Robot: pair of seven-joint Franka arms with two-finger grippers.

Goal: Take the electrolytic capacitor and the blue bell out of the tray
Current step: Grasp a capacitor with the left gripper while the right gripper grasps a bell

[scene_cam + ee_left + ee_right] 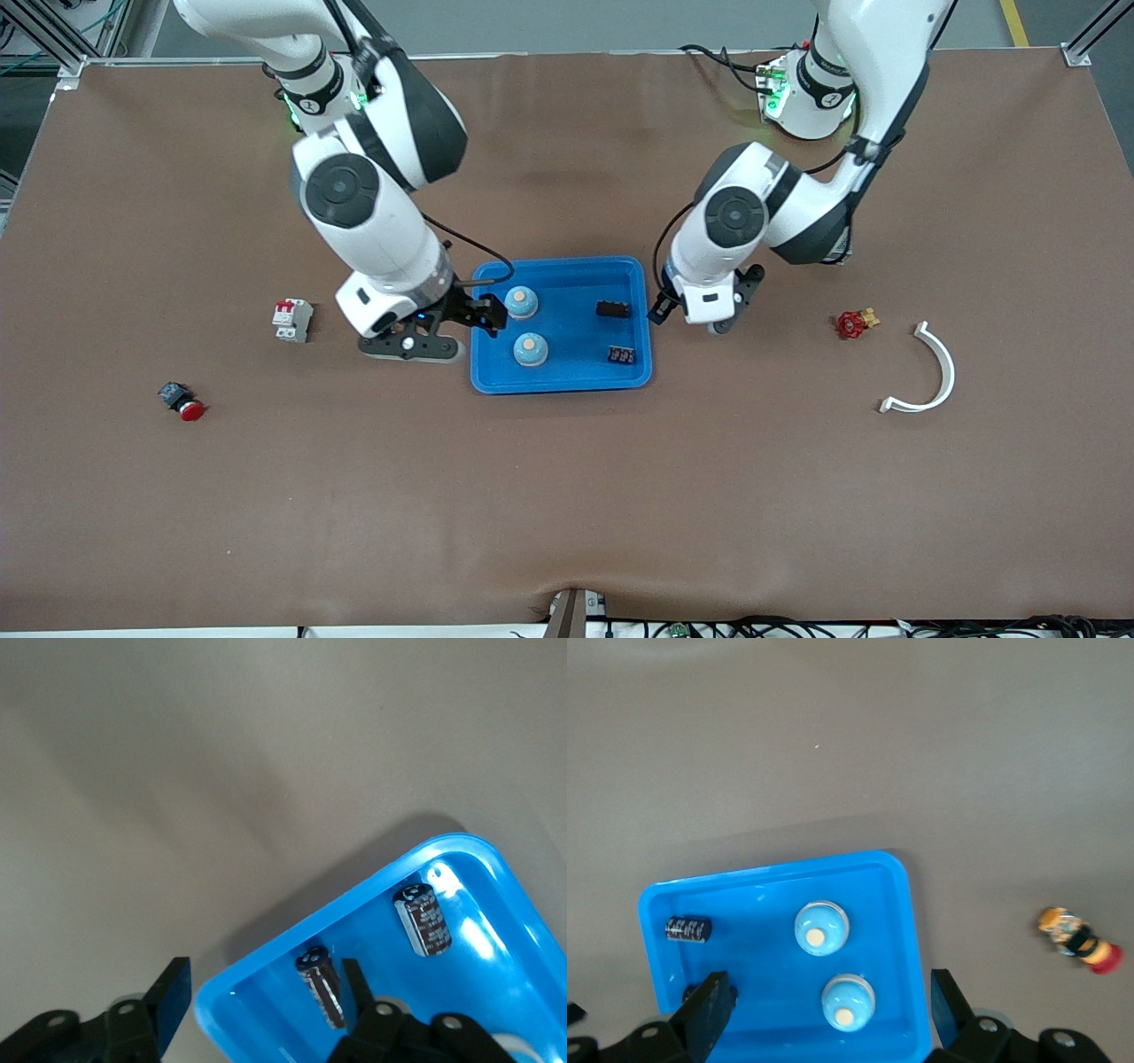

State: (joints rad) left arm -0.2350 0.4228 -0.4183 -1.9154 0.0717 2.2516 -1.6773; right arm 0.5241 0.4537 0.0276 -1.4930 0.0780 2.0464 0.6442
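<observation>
A blue tray (567, 379) in the middle of the table holds two blue bells (521, 302) (531, 349) and two black capacitors (613, 309) (621, 355). My right gripper (492, 316) hangs open and empty over the tray's edge toward the right arm's end. In the right wrist view (828, 1010) one bell (848, 1001) lies between its fingers and the second bell (821, 928) lies beside it. My left gripper (700, 310) is open and empty over the tray's edge at the left arm's end. In the left wrist view (266, 992) one capacitor (321, 985) lies by one finger and the second capacitor (423, 920) lies apart.
A white circuit breaker (292, 320) and a red push button (182, 400) lie toward the right arm's end. A red valve (855, 323) and a white curved piece (930, 372) lie toward the left arm's end.
</observation>
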